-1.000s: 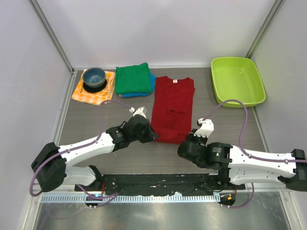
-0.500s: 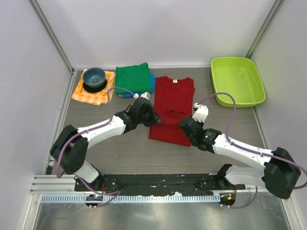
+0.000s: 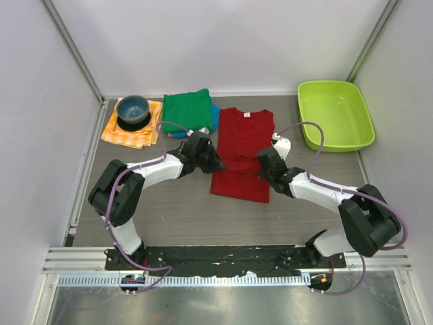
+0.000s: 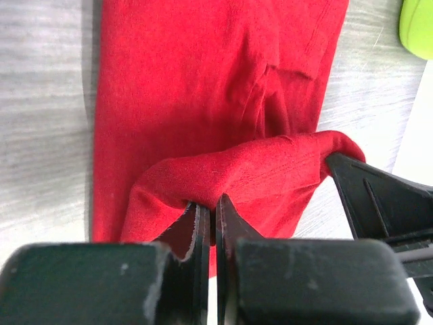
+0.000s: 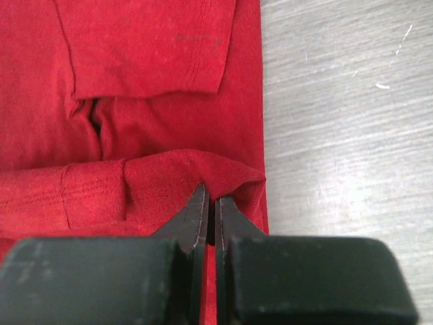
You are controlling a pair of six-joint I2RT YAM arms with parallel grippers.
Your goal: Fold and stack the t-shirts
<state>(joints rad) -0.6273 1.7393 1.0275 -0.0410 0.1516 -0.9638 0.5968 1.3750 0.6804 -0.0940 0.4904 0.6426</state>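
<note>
Jaws on both arms are clamped tight, each with a pinch of the red shirt [image 3: 245,135] in it. The left jaws have the hem's left corner and the right jaws have the right corner, and both wrist views show the blades closed with red cotton bunched between them [image 4: 203,101] [image 5: 135,68].

The red shirt lies flat in the middle of the bench [image 3: 176,210], collar toward the far end and sleeves already tucked in, so it's a long narrow strip. Its near end is lifted and curled over the body, and I'd say we're mid-fold, bottom going up toward the collar.

The green shirt [image 3: 187,110] looks folded and sits on top of the blue shirt [image 3: 215,115], which only peeks out at the edges, just left of the red one's collar. So two are done and stacked.

What's left, as far as I can judge: lay the hem down, maybe one more fold, then put the red one on the green.

The bowl [image 3: 132,108] on the checked cloth [image 3: 125,135] and the lime tub [image 3: 365,122] aren't part of it.
</note>
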